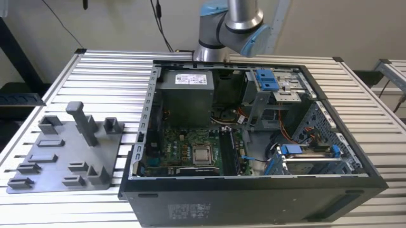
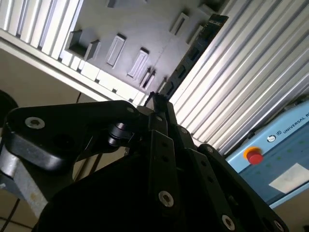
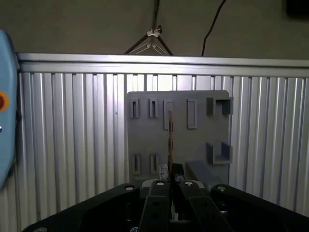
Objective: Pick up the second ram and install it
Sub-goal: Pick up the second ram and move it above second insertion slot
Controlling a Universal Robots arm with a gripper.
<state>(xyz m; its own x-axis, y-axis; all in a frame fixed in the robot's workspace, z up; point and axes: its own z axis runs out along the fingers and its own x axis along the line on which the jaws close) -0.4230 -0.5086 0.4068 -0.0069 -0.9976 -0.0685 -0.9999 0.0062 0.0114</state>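
Observation:
In both wrist views my gripper (image 2: 157, 104) (image 3: 170, 182) is shut on one end of the second ram (image 2: 193, 50) (image 3: 170, 140). It is a long dark strip with black chips. The first wrist view shows it edge-on as a thin line. It hangs in the air above the grey plastic tray (image 2: 135, 29) (image 3: 145, 140) with upright pegs and does not touch it. In the exterior view the tray (image 1: 63, 156) lies on the slatted table to the left of the open computer case (image 1: 254, 142). Long black motherboard slots (image 1: 229, 149) run beside the processor socket (image 1: 203, 154).
The arm (image 1: 231, 23) rises behind the case at the back of the table. A blue control pendant with a red button (image 2: 253, 155) (image 3: 4, 104) lies by the table edge. Inside the case are a power supply (image 1: 187, 95), drive cages with blue clips (image 1: 266, 78) and cables.

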